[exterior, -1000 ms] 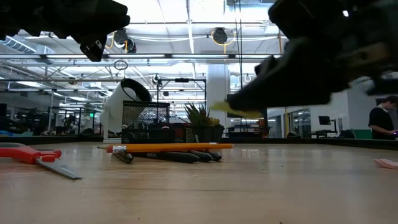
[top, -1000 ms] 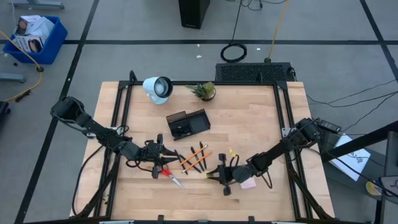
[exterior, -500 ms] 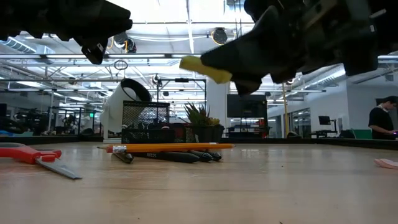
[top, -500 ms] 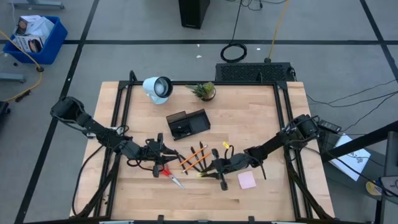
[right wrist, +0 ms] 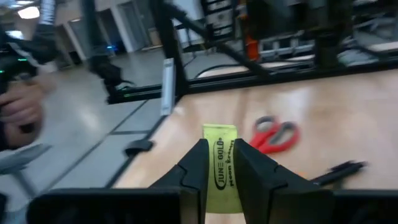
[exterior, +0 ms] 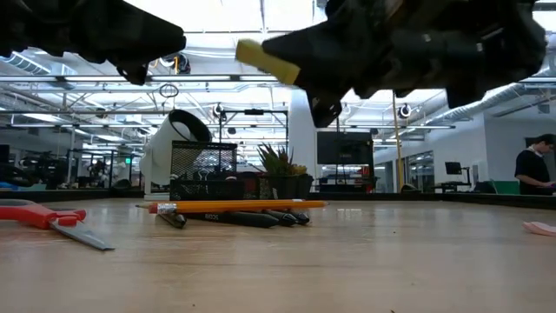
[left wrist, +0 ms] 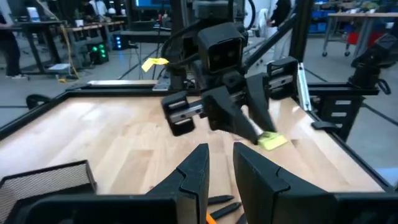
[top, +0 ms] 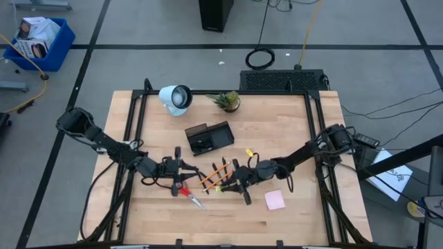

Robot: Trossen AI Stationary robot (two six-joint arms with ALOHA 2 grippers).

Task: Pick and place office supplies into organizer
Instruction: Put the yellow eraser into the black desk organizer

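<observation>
My right gripper [top: 227, 185] hovers over the pens [top: 218, 176], shut on a yellow eraser [right wrist: 221, 163] printed "June Gold". The eraser's free end [exterior: 265, 59] shows high above the table in the low view. My left gripper [top: 184, 172] hangs level above the red-handled scissors [top: 188, 196] and faces the right gripper. Its fingers [left wrist: 200, 167] stand open by a narrow gap with nothing between them. The pens and pencils [exterior: 230, 209] and the scissors [exterior: 43, 217] lie flat on the wood. The black organizer [top: 209, 137] stands farther back. My right gripper pinches the eraser's two long sides [right wrist: 219, 175] between its two fingers. The fingers lie level along the eraser and point toward the table's left. The eraser's far end [left wrist: 272, 141] sticks out past the fingertips. It is lifted clear of the table.
A pink sticky-note pad [top: 275, 200] lies near the front right, and a small yellow tag sits on my right arm's cable. A white lamp [top: 175, 98] and a potted plant [top: 227, 102] stand at the far edge. A black frame rail [top: 315, 131] runs along the table's sides.
My right gripper has carried the yellow eraser toward the table's left edge and upward, away from the sticky-note pad and over the pens. It has rolled as it went. The eraser has stayed clear of the table throughout.
</observation>
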